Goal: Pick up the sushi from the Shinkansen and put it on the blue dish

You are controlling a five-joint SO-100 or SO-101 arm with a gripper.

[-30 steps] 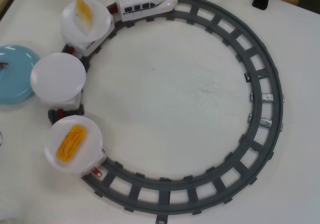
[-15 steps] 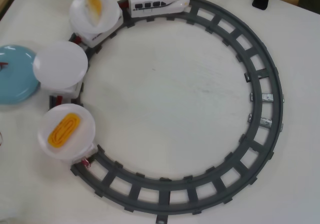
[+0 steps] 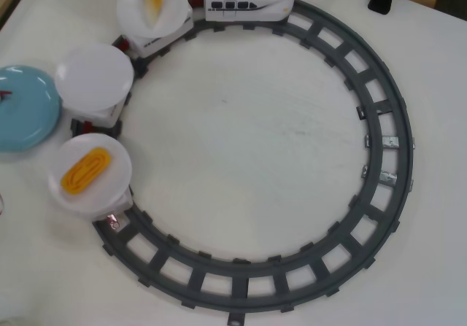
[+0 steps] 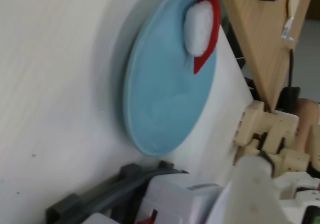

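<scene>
Wrist view shows the sushi (image 4: 209, 31) already lying on the blue dish (image 4: 165, 98), right at its rim. Can't tell if the gripper is released or clenched. Risk: any bump could tip the piece off that edge, since it barely sits inside.

We record a white table (image 3: 241, 136) bearing a grey ring track (image 3: 379, 165) mid-frame and the blue dish (image 3: 29, 114) at left edge.
</scene>
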